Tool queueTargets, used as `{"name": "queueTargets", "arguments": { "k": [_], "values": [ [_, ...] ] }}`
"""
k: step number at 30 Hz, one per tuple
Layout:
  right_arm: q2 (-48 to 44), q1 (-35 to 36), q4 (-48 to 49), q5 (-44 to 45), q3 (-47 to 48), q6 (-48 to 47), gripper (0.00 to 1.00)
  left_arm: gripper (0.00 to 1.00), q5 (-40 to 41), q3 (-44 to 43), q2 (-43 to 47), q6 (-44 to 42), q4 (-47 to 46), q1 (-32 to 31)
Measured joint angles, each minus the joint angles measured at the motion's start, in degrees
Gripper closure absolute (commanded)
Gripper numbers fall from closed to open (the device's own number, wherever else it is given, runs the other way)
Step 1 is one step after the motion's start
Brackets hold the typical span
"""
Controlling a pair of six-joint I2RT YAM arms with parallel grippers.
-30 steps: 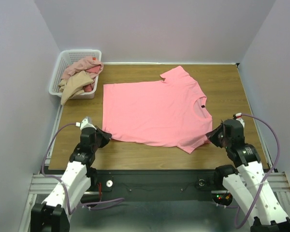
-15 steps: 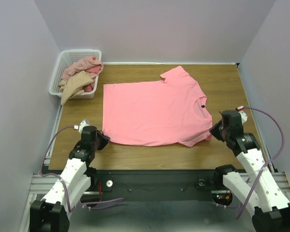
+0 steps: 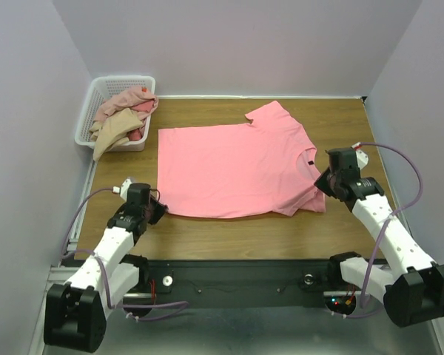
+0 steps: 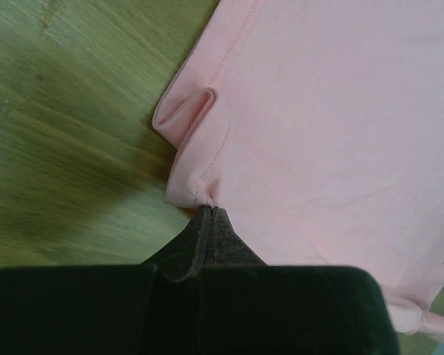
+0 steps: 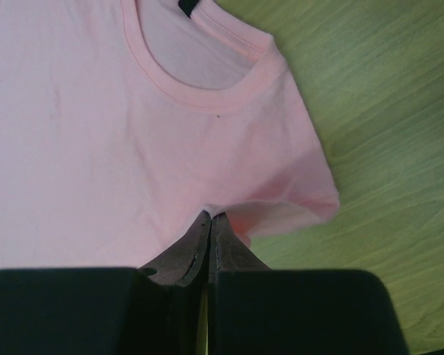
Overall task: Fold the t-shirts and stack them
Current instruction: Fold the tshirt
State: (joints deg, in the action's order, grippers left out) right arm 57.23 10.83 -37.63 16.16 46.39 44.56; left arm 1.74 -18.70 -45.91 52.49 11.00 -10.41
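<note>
A salmon-pink t-shirt (image 3: 237, 166) lies spread flat on the wooden table, neck to the right. My left gripper (image 3: 157, 211) is shut on its near-left hem corner (image 4: 189, 159), and the cloth is puckered into a small fold at the fingertips (image 4: 209, 211). My right gripper (image 3: 323, 188) is shut on the near sleeve (image 5: 296, 200) just below the collar (image 5: 200, 92), with the fabric bunched at its tips (image 5: 209, 217). More t-shirts (image 3: 122, 118), dusty pink and tan, are heaped in the basket.
A white lattice basket (image 3: 96, 92) stands at the table's back left corner, a tan shirt hanging over its front rim. Bare wood (image 3: 229, 237) runs along the near edge in front of the shirt. Purple walls close in on three sides.
The right gripper has carried the near sleeve away from the table's near edge and inward, so the shirt's near edge now runs straighter. The left gripper has shifted only slightly, still holding the hem corner.
</note>
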Motion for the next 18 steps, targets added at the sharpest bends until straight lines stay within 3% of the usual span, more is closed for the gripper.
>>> {"name": "queueTargets", "arguments": {
  "k": [6,18],
  "values": [
    [6.9,0.0,3.7,1.1,4.6,-1.3,0.99,1.0,-0.3,-5.9,-12.4,-0.2,-2.8,0.0],
    [17.4,0.0,8.2,2.3,12.1,-5.9,0.99,1.0,-0.6,-15.7,-26.2,-2.3,-6.5,0.4]
  ]
}}
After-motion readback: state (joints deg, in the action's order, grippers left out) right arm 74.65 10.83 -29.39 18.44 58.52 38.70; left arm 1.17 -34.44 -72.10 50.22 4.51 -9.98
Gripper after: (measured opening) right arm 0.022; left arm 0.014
